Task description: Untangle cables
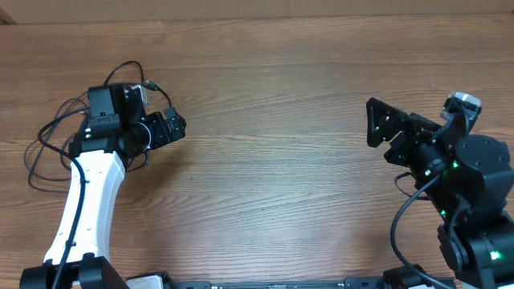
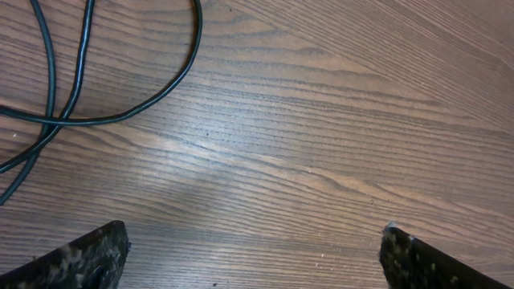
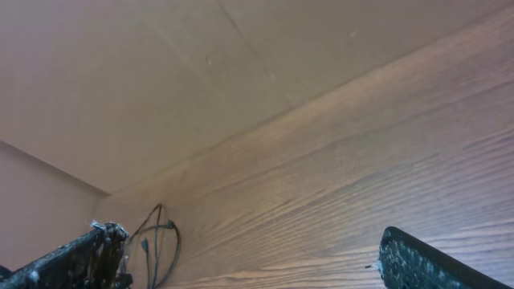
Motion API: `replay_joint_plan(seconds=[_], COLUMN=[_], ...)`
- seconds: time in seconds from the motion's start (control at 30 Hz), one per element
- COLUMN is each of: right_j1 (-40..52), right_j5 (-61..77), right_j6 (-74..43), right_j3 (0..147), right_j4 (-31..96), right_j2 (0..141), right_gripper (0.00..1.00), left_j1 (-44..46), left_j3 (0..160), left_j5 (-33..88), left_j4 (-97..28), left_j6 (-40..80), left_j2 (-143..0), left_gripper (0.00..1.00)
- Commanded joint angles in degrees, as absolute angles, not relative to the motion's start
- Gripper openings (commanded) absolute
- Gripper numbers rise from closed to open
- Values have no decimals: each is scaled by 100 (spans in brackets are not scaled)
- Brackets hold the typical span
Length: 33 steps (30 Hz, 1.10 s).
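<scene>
The cables (image 2: 56,122) appear light, limp and thin; a free loop away from the crossings suits pinching. Left tool (image 2: 253,253) and right tool (image 3: 249,261) stand wide open, empty.

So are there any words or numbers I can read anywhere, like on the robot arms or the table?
No readable text: there is none in any view.
The cables, the wooden table and the white left arm show no writing.
The right arm shows only small green lights, no letters or numbers.
</scene>
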<state>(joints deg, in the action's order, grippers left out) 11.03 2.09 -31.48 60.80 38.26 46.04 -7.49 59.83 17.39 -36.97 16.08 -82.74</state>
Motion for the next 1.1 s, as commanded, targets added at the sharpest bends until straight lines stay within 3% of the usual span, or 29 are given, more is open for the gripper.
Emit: replay_joint_plan(seconds=[0.0,0.23,0.53,1.07], right_j1=[1118,1118,1118,1116], right_j5=[154,154,154,154], right_j6=[-3122,-3122,-3122,-3122], right_j3=[6071,6071,5902,5004], right_j4=[3837,3929,5334,5916], right_j2=[4681,4954,4681,2926], right_gripper=[100,100,100,100], left_j1=[-746,-746,-746,-746], left_j3=[6090,6090,6090,6090], left_j5=[1741,1741,1741,1741], left_j4=[-3706,-3706,-3706,-3706], left_j6=[1479,1479,1479,1479], left_j2=[-8313,-8313,-8313,-8313], left_gripper=[100,99,100,100])
